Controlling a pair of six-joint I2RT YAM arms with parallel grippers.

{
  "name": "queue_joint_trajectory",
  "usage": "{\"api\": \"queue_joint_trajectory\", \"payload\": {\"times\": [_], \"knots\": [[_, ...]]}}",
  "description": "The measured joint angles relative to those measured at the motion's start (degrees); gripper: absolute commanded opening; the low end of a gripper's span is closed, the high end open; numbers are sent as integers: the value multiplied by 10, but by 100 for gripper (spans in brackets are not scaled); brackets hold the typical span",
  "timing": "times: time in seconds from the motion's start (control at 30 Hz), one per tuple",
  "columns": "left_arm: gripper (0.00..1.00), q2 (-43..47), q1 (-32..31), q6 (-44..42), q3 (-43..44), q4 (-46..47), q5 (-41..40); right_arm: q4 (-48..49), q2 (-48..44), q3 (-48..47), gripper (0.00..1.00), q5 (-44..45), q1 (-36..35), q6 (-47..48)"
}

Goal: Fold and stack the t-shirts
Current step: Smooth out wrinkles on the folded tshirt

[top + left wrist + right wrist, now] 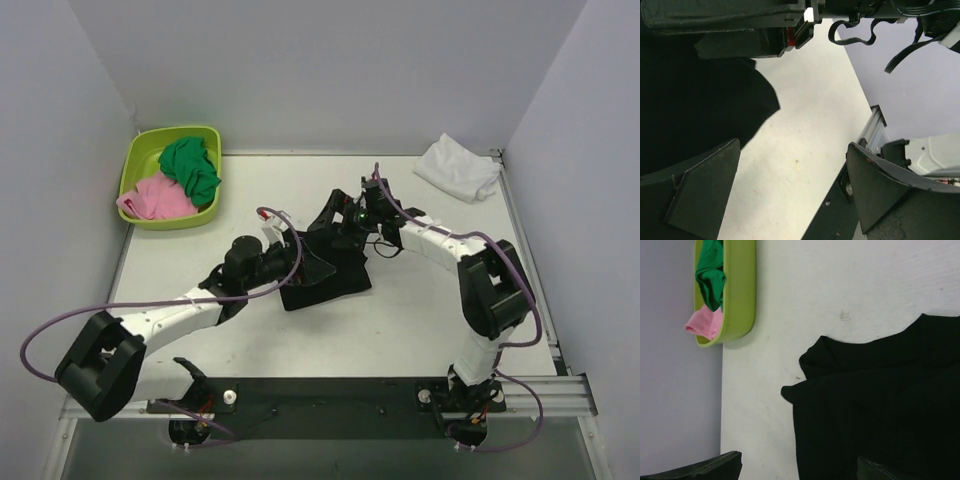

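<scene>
A black t-shirt [330, 283] lies folded in a compact heap mid-table. Both grippers hover over it from opposite sides. My left gripper [303, 262] is at its near-left side and my right gripper [342, 222] at its far edge. In the left wrist view the left gripper [795, 192] stands open over bare table, with the black t-shirt [700, 100] beside its left finger. In the right wrist view the right gripper [795, 472] is open, one finger over the black t-shirt [880, 410] and the other over the table. A white t-shirt [458, 167] lies folded at the back right corner.
A lime-green tub [140, 165] at the back left holds a green cloth [190, 168] and a pink cloth [155, 198]; it also shows in the right wrist view, the tub [740, 290]. White walls close in the left, back and right. A black rail [330, 395] runs along the near edge.
</scene>
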State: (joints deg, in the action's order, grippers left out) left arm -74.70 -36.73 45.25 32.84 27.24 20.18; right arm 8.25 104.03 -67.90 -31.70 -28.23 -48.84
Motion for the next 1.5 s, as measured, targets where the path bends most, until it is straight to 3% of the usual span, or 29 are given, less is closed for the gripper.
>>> {"api": "queue_joint_trajectory", "payload": {"times": [0.27, 0.57, 0.8, 1.5], "knots": [[97, 81, -29, -14, -22, -43, -7, 5, -102, 32, 100, 4, -21, 10], [97, 76, -42, -22, -59, -32, -20, 36, -17, 22, 100, -12, -22, -7], [97, 20, -42, -23, -89, 41, -21, 50, 43, -11, 100, -40, -21, -24], [97, -166, -42, 17, -161, 289, 4, 98, 67, -31, 100, -62, -18, -49]]}}
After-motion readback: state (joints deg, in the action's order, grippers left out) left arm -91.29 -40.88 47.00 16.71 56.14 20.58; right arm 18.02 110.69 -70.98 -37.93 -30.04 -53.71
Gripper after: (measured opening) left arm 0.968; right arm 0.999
